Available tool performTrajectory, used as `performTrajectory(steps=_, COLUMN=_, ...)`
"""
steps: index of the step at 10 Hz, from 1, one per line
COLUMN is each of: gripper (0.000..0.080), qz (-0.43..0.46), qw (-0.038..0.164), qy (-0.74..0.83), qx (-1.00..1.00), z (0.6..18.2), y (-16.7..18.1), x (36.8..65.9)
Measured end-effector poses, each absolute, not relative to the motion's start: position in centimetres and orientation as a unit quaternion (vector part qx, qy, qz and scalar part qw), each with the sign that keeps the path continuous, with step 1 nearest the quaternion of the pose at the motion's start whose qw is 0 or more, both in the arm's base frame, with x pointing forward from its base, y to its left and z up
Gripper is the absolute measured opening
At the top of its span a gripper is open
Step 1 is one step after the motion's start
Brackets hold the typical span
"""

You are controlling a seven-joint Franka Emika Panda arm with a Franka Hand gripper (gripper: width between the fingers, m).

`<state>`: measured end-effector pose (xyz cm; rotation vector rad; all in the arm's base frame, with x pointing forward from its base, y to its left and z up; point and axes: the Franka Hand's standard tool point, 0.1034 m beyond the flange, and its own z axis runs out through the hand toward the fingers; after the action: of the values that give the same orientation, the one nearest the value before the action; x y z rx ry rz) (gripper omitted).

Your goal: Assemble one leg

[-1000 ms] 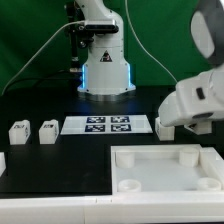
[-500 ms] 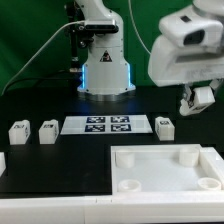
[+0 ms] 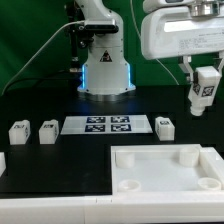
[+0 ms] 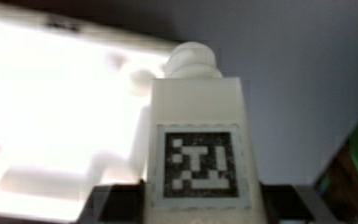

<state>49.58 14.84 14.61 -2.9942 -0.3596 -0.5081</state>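
Note:
My gripper (image 3: 205,82) is shut on a leg (image 3: 206,93), a small white block with a black-and-white tag, and holds it in the air above the table's right side. In the wrist view the held leg (image 4: 199,135) stands between the dark fingers (image 4: 126,204), tag facing the camera, its peg end pointing away. Three more legs rest on the table: two side by side at the exterior view's left (image 3: 18,131) (image 3: 47,131) and one (image 3: 165,126) just right of the marker board.
The marker board (image 3: 108,124) lies at the table's middle. The large white tray-like piece with raised rim (image 3: 150,153) lies at the front right; it also shows in the wrist view (image 4: 51,110), under the held leg. The robot base (image 3: 106,72) stands behind.
The gripper has risen from low at the table's right side, carrying the leg upward and a little to the right. The other legs have not moved.

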Motion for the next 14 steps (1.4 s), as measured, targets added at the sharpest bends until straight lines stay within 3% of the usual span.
performTrajectory(steps=2, gripper=0.0294, qz=-0.252, qw=0.060, qy=-0.114, qx=-0.959, z=14.5, y=14.9, x=49.1)
performTrajectory(steps=3, gripper=0.0294, qz=-0.229, qw=0.054, qy=-0.116, qx=-0.965, z=14.1, y=14.6, x=49.1)
performTrajectory(steps=4, gripper=0.0294, qz=-0.252, qw=0.031, qy=-0.147, qx=-0.956, z=17.5, y=12.3, x=55.2)
performTrajectory(steps=7, gripper=0.0294, qz=-0.271, qw=0.025, qy=-0.151, qx=-0.950, z=16.8, y=11.4, x=60.8)
performTrajectory(steps=12, gripper=0.0294, qz=-0.265, qw=0.026, qy=-0.154, qx=-0.952, z=16.4, y=11.5, x=60.0)
performTrajectory(steps=14, gripper=0.0294, qz=-0.252, qw=0.024, qy=-0.162, qx=-0.954, z=14.0, y=10.9, x=60.8)
